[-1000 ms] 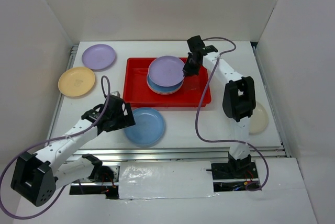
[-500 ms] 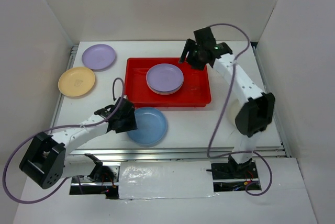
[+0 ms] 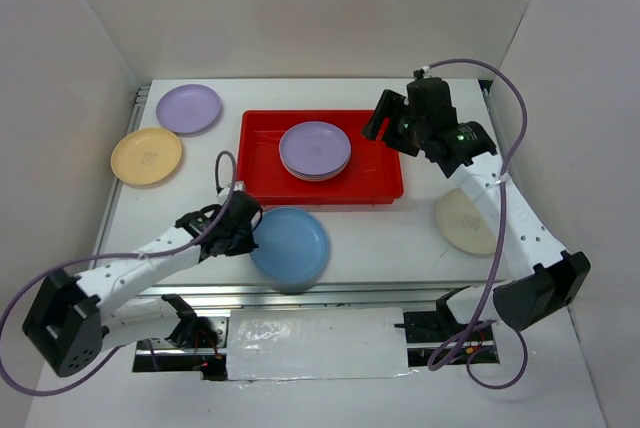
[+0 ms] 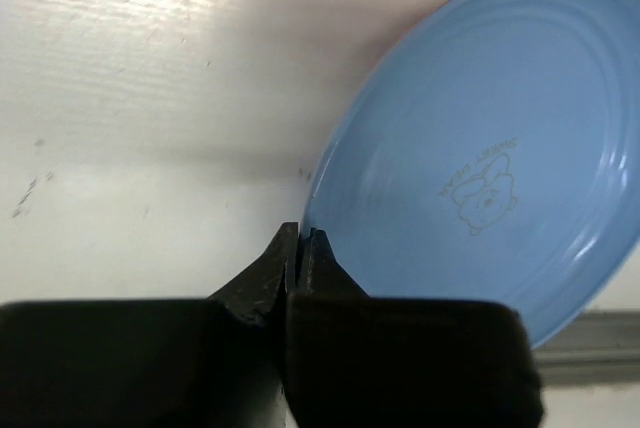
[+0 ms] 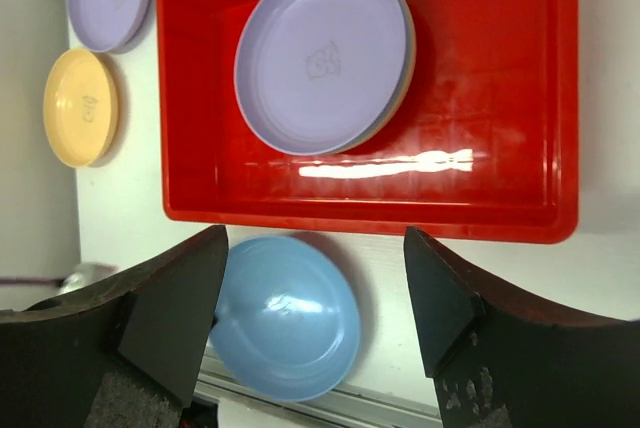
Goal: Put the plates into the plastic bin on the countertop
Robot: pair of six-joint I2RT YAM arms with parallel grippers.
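Pick-up of the blue plate [image 3: 290,248], which lies by the front edge of the tabletop [image 3: 400,238], just in front of the red bin [image 3: 375,163]. Left tool [image 4: 300,248] is clamped on the plate's left rim, the thin edge pinched between its jaws. The plate appears tipped, its gripped side raised off the surface. Right tool [image 3: 383,126] hangs above the bin's right end with its jaws apart and nothing between them.

Step in hand, as judged: grasp made, carry not yet begun. The next move calls for a lift high enough for the plate's low edge to clear the bin's raised front rim. A short travel toward the back of the tabletop follows, then a level release onto the stack. A rim pinch on a smooth shallow plate may let it swing or slip, so a slow lift seems wise.

Contents: the bin holds one stack of plates [image 3: 315,148] near its middle, lilac on top and at least one more beneath; the count cannot be told. Bare red floor shows on either side. Outside the bin are a lilac plate [image 3: 189,108] at the back left corner, a yellow plate [image 3: 147,155] by the left edge and a cream plate [image 3: 462,220] by the right edge.
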